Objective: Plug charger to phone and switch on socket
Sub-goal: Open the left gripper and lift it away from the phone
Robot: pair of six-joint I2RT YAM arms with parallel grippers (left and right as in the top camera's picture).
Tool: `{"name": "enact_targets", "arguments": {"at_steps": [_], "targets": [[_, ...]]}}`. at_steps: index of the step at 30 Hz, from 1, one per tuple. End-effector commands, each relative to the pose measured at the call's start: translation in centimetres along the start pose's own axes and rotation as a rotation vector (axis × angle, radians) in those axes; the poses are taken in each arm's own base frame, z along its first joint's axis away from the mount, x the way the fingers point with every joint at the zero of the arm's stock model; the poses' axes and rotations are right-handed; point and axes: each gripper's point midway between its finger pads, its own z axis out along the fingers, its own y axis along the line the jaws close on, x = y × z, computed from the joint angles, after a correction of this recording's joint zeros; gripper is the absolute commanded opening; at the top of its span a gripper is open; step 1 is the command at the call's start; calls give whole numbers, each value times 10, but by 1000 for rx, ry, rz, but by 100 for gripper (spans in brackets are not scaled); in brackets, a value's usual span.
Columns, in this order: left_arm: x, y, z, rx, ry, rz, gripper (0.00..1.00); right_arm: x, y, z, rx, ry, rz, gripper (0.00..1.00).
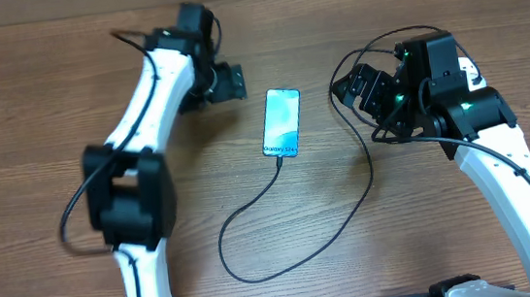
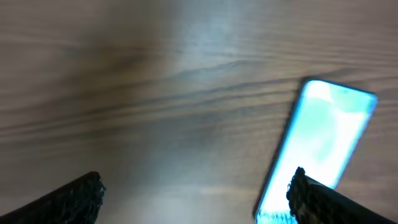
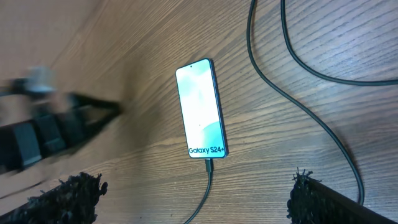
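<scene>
The charger (image 1: 251, 208) looks plugged into the phone (image 1: 282, 122). The left claw (image 1: 230, 82) and right claw (image 1: 358, 87) flank the phone, both open. Next comes the socket switch, which is out of view.

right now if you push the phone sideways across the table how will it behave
The phone lies flat and slim on the wooden table, so it would probably slide, not tip. The charger looks plugged into its near end; that thin, looping cable seems floppy, so it would likely trail along rather than resist.
</scene>
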Motion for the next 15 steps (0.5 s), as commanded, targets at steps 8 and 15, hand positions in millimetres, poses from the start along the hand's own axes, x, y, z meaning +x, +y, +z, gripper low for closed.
{"name": "enact_targets", "arguments": {"at_steps": [8,15], "targets": [[13,1,-208,-37,-379,104,100,-6,2,-7,-6,-28,-10,100],[22,3,-224,-32,-393,104,100,-8,2,-7,-2,-38,-14,100]]}}
